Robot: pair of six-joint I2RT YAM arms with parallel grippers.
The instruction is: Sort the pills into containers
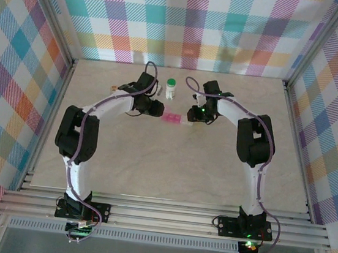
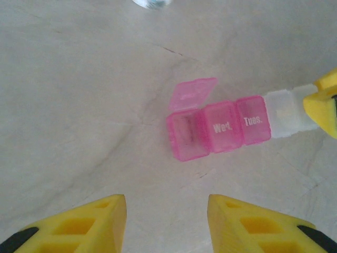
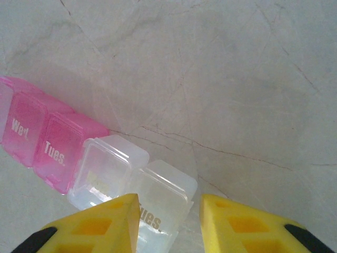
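The pill box (image 1: pixel 173 118) lies flat on the surface (image 1: pixel 170 170), in its far half and between the two tools. It is a short strip of small square containers (image 2: pixel 218 129): three pink ones, then clear ones at the end toward the right arm. In the left wrist view the outer pink container has its lid (image 2: pixel 194 92) standing open, and the next two are closed and read "Wed." and "Tues.".

The left tool (image 2: pixel 167 203) hangs above the surface near the pink end, apart from the box. Its fingers are moderately apart, with only bare surface between them.

The right tool (image 3: pixel 169 203) is over the clear end. Its fingers are also moderately apart. The last clear container (image 3: pixel 158 205) lies partly under one finger (image 3: pixel 97 224) and does not fill the gap. I cannot tell if that finger touches it.

A white bottle with a green cap (image 1: pixel 170 88) stands upright behind the box, near the far edge.
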